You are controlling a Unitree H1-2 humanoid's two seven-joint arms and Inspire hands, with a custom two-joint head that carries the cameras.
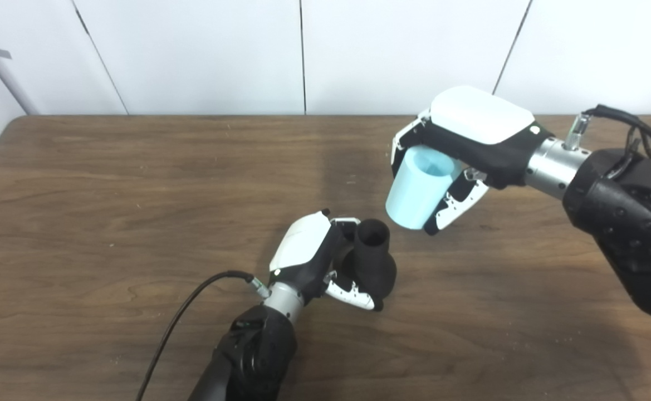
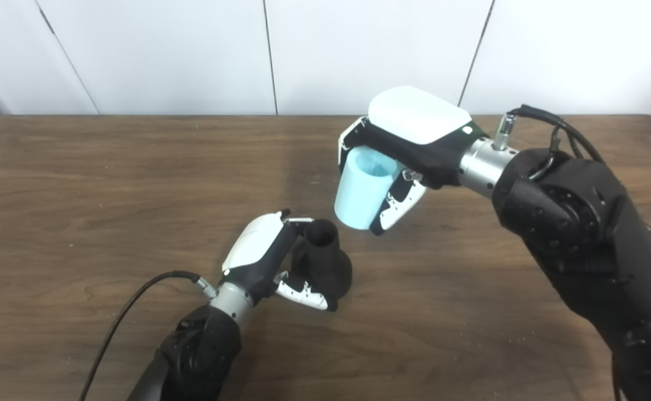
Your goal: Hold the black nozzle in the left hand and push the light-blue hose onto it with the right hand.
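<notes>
Gripping the nozzle (image 1: 373,257) on the table (image 1: 108,223), the left hand (image 1: 325,262) is ready; the right hand (image 1: 459,150), closed around the hose (image 1: 417,192), holds it near, unjoined; pushing on remains.

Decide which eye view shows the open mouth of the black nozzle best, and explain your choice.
The right eye view, narrowly: the black nozzle sits nearer the picture's middle there, its open mouth facing up toward the light-blue hose. The left eye view shows the same nozzle and mouth from slightly aside, equally unblocked by the left hand.
</notes>
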